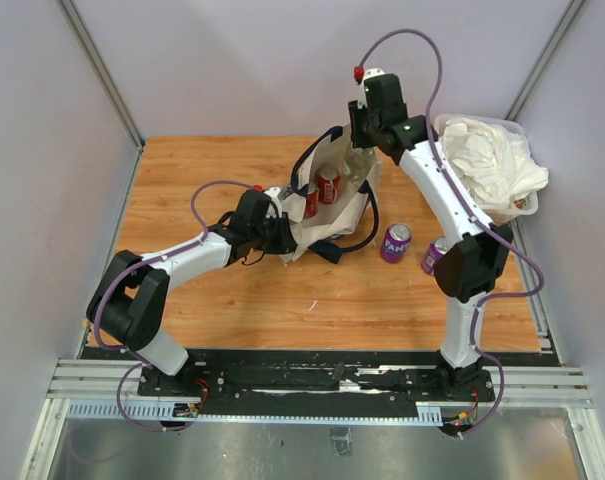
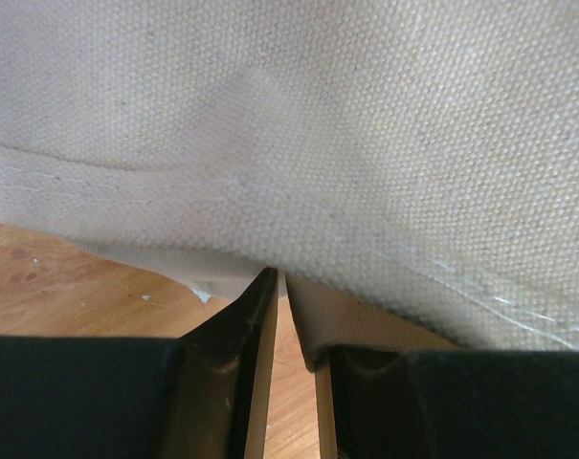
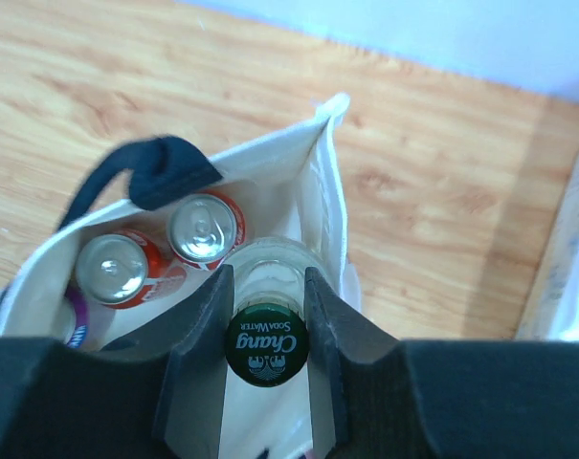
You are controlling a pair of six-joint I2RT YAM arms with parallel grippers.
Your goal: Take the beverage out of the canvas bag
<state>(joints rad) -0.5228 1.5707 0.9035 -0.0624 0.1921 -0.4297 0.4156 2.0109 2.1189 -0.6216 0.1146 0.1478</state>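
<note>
The canvas bag (image 1: 320,228) stands mid-table. Inside it, beside two red cans (image 3: 205,227), is a glass bottle (image 3: 265,344). The right gripper (image 3: 268,279) clamps its neck under the cap. The bottle looks heavy, slick and breakable, so that seems the sound hold. The left gripper (image 2: 282,279) pinches the bag's soft left edge.
</note>
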